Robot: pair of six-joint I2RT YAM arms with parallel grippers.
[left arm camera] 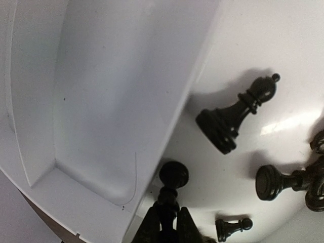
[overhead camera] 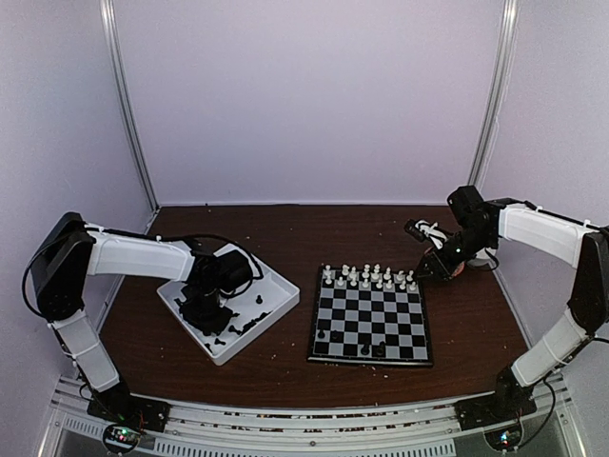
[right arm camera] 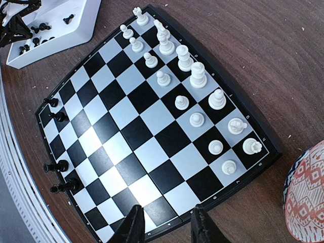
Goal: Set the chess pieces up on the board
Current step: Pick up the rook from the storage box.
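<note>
In the left wrist view my left gripper [left arm camera: 169, 225] is shut on the stem of a black chess piece [left arm camera: 173, 175] with a round head, down in the white tray [left arm camera: 116, 101]. Other black pieces lie on the tray floor beside it: a bishop [left arm camera: 235, 114], a pawn [left arm camera: 230, 228] and several more [left arm camera: 276, 182]. The board [overhead camera: 371, 319] has white pieces [right arm camera: 182, 55] along its far rows and several black pieces [right arm camera: 56, 166] on its near edge. My right gripper [right arm camera: 168, 228] hangs open over the board's right edge, with nothing between its fingers.
The white tray [overhead camera: 276, 286] sits left of the board, with my left gripper [overhead camera: 205, 312] inside it. A red and white patterned object [right arm camera: 306, 197] stands on the brown table behind my right gripper [overhead camera: 430, 268]. A metal rail runs along the near table edge.
</note>
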